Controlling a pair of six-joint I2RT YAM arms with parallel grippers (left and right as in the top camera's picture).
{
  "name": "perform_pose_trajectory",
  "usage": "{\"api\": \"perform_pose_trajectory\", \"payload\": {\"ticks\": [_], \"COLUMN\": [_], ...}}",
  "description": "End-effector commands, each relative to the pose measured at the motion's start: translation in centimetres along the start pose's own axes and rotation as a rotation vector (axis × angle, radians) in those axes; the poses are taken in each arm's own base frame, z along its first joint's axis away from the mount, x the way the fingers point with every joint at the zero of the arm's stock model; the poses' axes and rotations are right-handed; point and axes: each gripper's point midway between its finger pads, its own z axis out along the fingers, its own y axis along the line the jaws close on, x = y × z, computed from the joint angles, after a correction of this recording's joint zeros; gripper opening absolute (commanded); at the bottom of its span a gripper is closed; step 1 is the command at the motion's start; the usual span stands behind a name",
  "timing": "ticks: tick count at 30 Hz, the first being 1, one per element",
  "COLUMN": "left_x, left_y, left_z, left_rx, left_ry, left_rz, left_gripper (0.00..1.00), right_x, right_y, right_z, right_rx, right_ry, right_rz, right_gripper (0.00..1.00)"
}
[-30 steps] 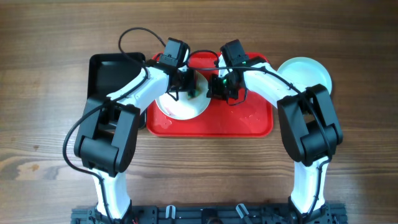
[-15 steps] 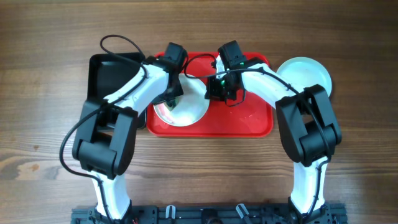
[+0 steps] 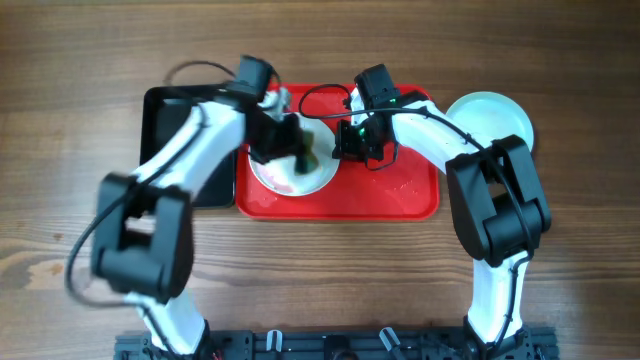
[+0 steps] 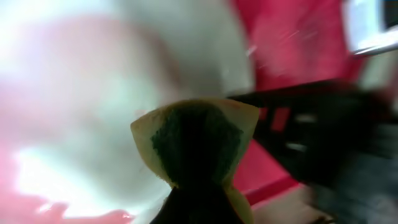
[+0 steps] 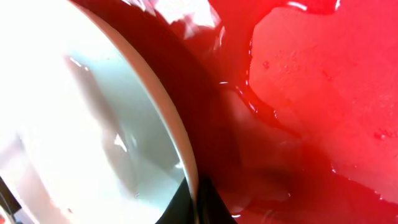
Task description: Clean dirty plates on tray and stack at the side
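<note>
Gripping a yellow-green sponge, the left gripper holds it above the white plate in the red tray. The right gripper is clamped on that plate's rim; 1 mint plate sits beside the tray.

The left gripper and right gripper crowd the white plate. Right of them the red tray lies bare, reachable from its front edge.

1. This is looking like a robotics lab bench.
2. A left arm and a right arm, white and black, are standing on a black mounting rail at the edge of a wooden table.
3. A loose cable is looping above the red tray.
</note>
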Motion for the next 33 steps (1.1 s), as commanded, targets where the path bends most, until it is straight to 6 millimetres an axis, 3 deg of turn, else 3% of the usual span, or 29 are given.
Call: {"api": "perform_pose_trajectory", "payload": {"ticks": [1,5,9,12,19,24,33], "left_x": [-3.1,-4.2,-4.4,-4.5,-4.4,-3.9,-3.2], "left_y": [-0.3,2.4,4.3,4.9,5.5,6.4,7.0], "left_z": [-6.3,-8.2,-8.5,-8.6,-8.6,-8.1,-7.5], "left_rx": [0.047,-0.003,-0.055,-0.091,-0.124,-0.152,-0.162], "left_ry": [-0.168,-0.220,-0.235,-0.243,-0.245,-0.235,-0.213], "left_rz": [0.021,-0.040,-0.076,-0.082,-0.090,-0.105,-0.116], "left_gripper": [0.04,0.04,0.04,0.04,0.04,0.04,0.04], "right_x": [1.1,1.1,0.1,-1.0,-1.9,-1.3,0.3], "right_y": [-1.8,-2.1,-3.1,-4.0,-4.6,-3.1,2.1], "right_z": [1.3,0.2,-2.7,-6.6,-18.2,-24.1,-28.7], "right_rx": [0.033,0.047,0.160,0.308,0.663,0.855,1.212], "right_ry": [0.054,0.050,-0.031,-0.147,-0.462,-0.648,-0.852], "right_rz": [0.032,0.019,0.009,-0.007,-0.056,-0.123,-0.363], "right_gripper": [0.04,0.05,0.04,0.04,0.04,0.04,0.04]}}
